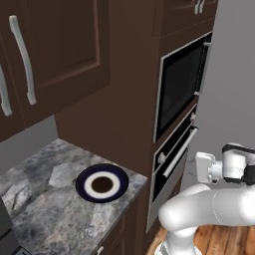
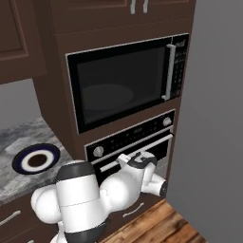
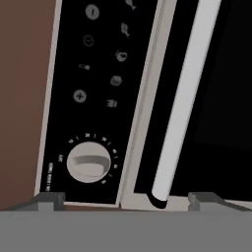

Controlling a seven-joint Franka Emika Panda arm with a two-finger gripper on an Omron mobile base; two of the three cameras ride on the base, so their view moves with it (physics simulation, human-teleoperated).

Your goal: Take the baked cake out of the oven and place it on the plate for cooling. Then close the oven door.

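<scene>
Tool (image 3: pixel 126 199) (fingers apart) close before oven door (image 3: pixel 216 98) handle (image 3: pixel 184 98).

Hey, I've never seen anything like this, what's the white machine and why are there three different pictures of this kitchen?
The white machine is a robot arm on a driving base, all computer-rendered. Two pictures come from cameras on the base, behind the arm to its left and right. The third comes from a camera on the hand, looking along the gripper, whose two dark fingertips rise at the bottom with nothing between them.

On the grey marble counter lies a round navy-rimmed plate with a brown centre; no cake is on it. The silver-grey wall oven sits under the black-glass microwave, and its door with the long silver bar handle is closed. The hand view is close up on that handle and the oven's round knob.
</scene>
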